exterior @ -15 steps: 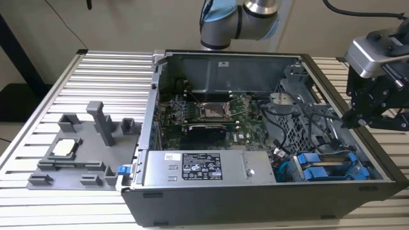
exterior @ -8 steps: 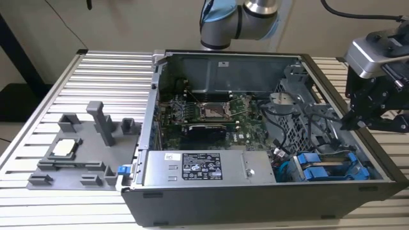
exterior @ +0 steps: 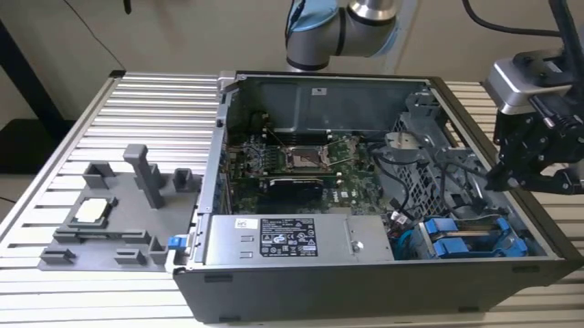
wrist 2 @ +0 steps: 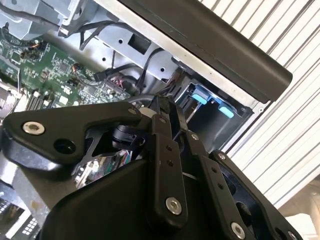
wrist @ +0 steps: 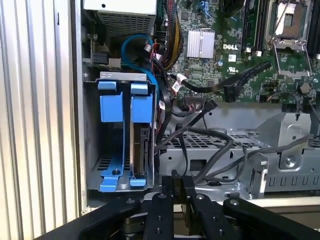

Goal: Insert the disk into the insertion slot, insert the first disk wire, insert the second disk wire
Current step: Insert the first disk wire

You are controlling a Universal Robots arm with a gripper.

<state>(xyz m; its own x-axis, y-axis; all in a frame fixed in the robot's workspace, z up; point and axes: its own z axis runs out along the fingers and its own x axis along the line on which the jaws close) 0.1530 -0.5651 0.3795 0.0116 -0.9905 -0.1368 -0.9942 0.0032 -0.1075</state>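
The disk [wrist: 143,150] stands on edge in its blue bracket [wrist: 140,102], seated in the insertion slot of the grey drive cage [wrist: 91,130] at the case's corner. In the exterior view the blue bracket [exterior: 466,240] shows at the case's near right corner. A second blue bracket [wrist: 110,102] sits beside it. Loose black wires [wrist: 200,137] with a connector [wrist: 209,105] lie over the perforated cage next to the disk. My gripper [wrist: 180,182] hovers above the case's rim, a short way from the disk, nearly shut; it also appears at the exterior view's right [exterior: 527,178].
The open computer case [exterior: 365,287] lies on a slatted metal table [exterior: 146,102]. Inside are the green motherboard [exterior: 292,164], a grey power-supply box [exterior: 292,239] and a blue cable loop [wrist: 135,42]. A grey fixture [exterior: 119,212] with a processor chip stands at the exterior view's left.
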